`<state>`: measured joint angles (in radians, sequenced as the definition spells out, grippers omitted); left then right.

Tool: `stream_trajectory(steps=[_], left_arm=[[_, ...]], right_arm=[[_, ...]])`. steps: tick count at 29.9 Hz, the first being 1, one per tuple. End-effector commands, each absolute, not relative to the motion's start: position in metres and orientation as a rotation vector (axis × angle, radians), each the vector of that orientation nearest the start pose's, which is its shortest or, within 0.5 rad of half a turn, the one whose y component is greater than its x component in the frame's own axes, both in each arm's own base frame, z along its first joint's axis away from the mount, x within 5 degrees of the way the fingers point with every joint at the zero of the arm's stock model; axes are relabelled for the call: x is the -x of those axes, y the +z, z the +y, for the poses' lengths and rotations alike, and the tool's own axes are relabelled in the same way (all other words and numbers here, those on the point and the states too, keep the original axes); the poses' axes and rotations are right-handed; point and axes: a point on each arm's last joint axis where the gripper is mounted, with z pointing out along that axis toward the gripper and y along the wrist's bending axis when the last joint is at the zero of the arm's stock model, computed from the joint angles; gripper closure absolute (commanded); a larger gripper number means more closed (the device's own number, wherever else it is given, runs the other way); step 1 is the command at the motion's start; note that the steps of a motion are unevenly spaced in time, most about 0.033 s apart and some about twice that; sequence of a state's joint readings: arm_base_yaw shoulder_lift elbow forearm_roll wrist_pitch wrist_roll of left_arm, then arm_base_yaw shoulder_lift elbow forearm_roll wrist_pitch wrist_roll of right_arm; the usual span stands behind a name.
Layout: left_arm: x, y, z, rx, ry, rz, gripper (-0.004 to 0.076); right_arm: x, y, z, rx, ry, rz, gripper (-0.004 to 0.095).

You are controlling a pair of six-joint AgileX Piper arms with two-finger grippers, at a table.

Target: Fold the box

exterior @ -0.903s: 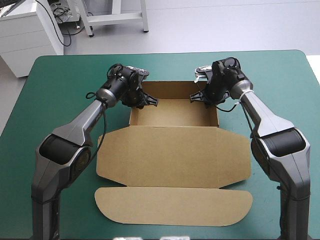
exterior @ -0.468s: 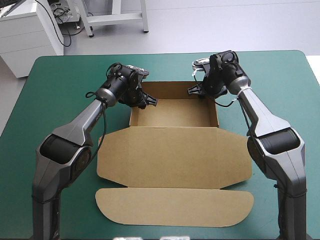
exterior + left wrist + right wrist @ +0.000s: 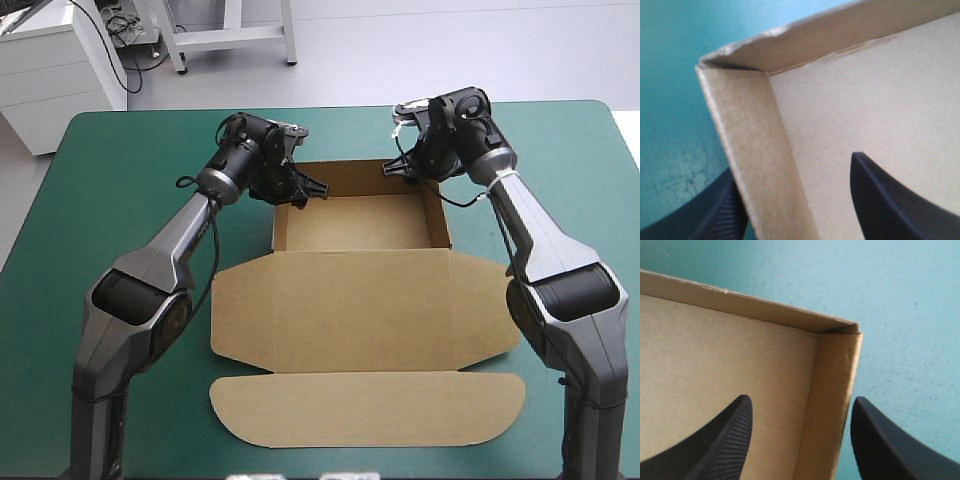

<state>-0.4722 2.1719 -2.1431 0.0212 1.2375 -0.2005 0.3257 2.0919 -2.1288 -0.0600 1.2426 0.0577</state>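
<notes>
Now the box (image 3: 365,310) has slid toward the worktop's (image 3: 110,180) right edge — tray formed, lid flat; left jaws and right jaws, both wide, straddle its side walls — probably squaring it.

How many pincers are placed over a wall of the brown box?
2. The left pincer straddles the left wall of the box by the far-left corner; the right pincer straddles its right wall by the far-right corner. Each has one finger inside, one outside.
</notes>
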Motion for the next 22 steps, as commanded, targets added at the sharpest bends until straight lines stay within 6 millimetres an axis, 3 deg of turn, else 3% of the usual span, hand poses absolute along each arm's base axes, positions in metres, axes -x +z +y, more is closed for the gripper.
stream_trajectory(steps=[1,5,9,14,22], left_arm=[[-0.411,0.328,-0.212,-0.357,-0.2,2.652,0.0308],[-0.409,0.328,-0.211,-0.36,-0.186,2.679,0.0309],[-0.406,0.342,-0.211,-0.354,-0.227,2.649,0.0308],[-0.391,0.385,-0.201,-0.351,-0.233,2.535,0.0309],[-0.336,0.47,-0.17,-0.374,-0.246,2.32,0.0314]], right_arm=[[-0.425,0.359,0.13,0.328,0.046,2.577,0.0369],[-0.424,0.36,0.13,0.336,0.045,2.574,0.0369],[-0.419,0.37,0.13,0.327,0.071,2.557,0.0369],[-0.404,0.395,0.125,0.318,0.087,2.5,0.0369],[-0.376,0.436,0.116,0.302,0.106,2.402,0.0369]])
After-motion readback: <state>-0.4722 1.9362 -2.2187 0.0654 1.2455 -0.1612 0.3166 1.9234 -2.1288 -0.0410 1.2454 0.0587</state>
